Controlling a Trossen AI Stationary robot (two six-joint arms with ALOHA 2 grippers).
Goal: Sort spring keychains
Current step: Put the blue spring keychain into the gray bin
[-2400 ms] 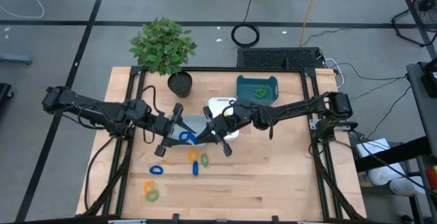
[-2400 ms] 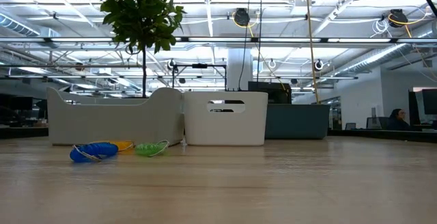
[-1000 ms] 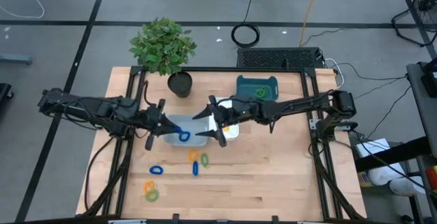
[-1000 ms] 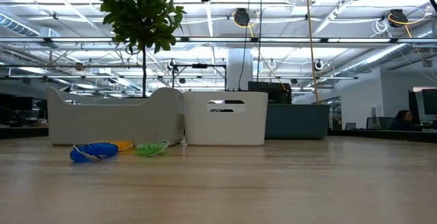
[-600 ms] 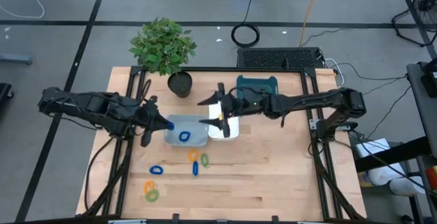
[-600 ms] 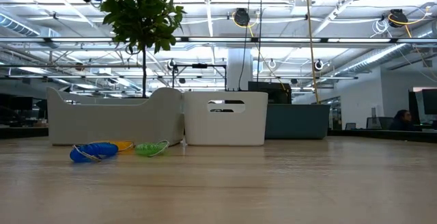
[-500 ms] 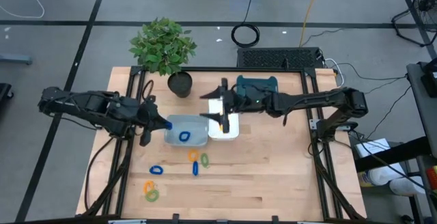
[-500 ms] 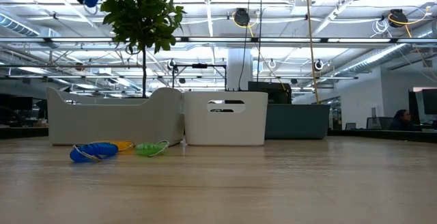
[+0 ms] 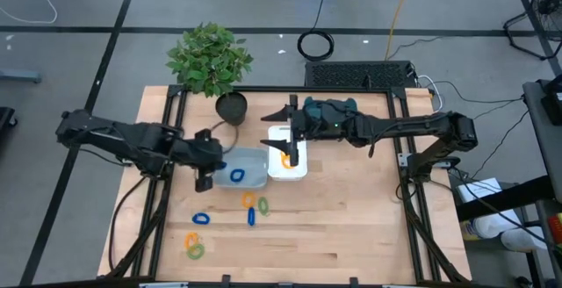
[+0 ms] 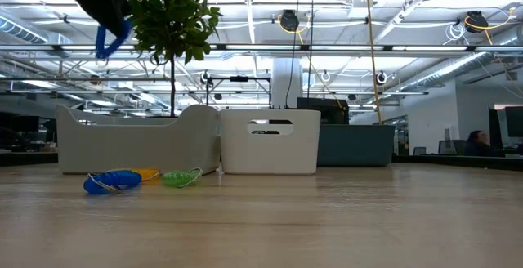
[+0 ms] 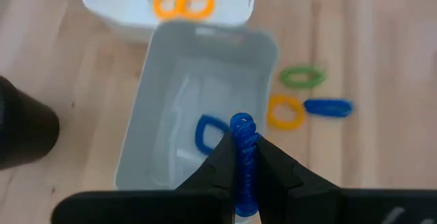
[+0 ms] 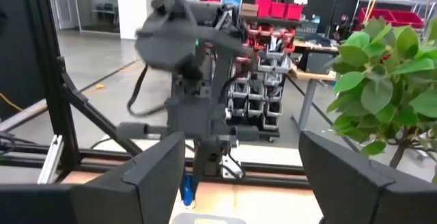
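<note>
Left claw (image 11: pixel 244 157) clamped on blue keychain (image 11: pixel 243 149) above clear bin (image 11: pixel 158 101); right claw (image 9: pixel 291 134) spread apart over white bin (image 9: pixel 275 170).

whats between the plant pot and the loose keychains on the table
In the high view, the grey bin with one blue keychain in it lies between the plant pot and the loose keychains.

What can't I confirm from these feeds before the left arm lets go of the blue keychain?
- Teal tray: contents hidden in the high view by the right arm.
- Grey tray and white tray: walls hide their contents in the low view.
- Right gripper: cut off by the low view's top edge.
- Blue keychain: lower end hidden between the left gripper's fingers in the left wrist view.
</note>
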